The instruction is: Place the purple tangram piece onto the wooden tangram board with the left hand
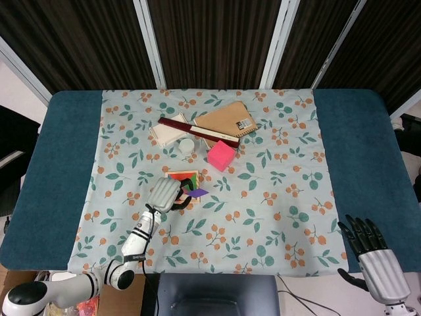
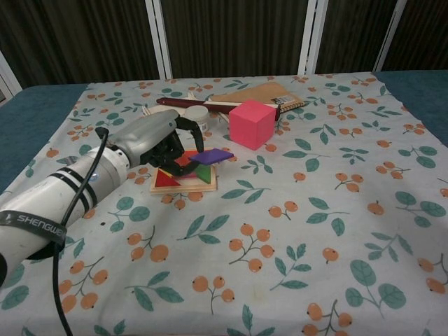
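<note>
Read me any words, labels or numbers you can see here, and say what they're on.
"SHENGWE", cut off by the picture edge: on a black band around the left arm, chest view.
Label on the brown notebook: too small to read.
Jar: its label is blurred.

Left hand (image 2: 155, 140) hides wooden tangram board (image 2: 183, 178) partly.

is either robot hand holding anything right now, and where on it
The left robot hand pinches the purple tangram piece by its left end, above the wooden tangram board. The right robot hand holds nothing.
</note>
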